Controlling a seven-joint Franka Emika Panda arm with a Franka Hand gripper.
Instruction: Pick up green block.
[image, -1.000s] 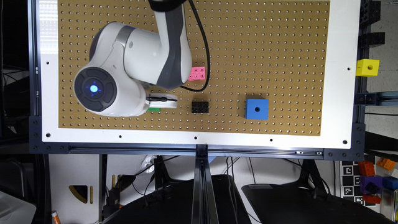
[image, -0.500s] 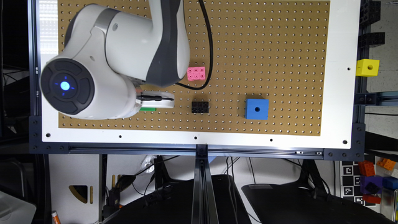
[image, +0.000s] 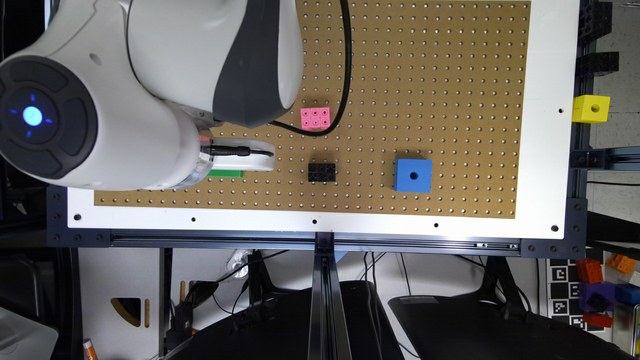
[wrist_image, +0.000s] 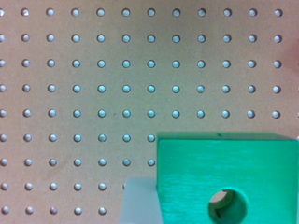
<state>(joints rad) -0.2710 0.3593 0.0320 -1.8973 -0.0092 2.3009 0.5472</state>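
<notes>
Under the white gripper (image: 240, 157), the exterior view gave just a sliver of the bright green cube (image: 225, 173) over the brown perforated board (image: 425, 75). The wrist view showed its holed face (wrist_image: 227, 182) square-on, one pale finger (wrist_image: 138, 201) touching its side; the fingers had clamped it and lifted it.

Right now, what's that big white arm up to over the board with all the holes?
The robot arm is lifting the green block off the pegboard. Its end effector sits right over the block, one finger pressed against its side. A pink brick, a black brick and a blue block lie untouched nearby.
</notes>
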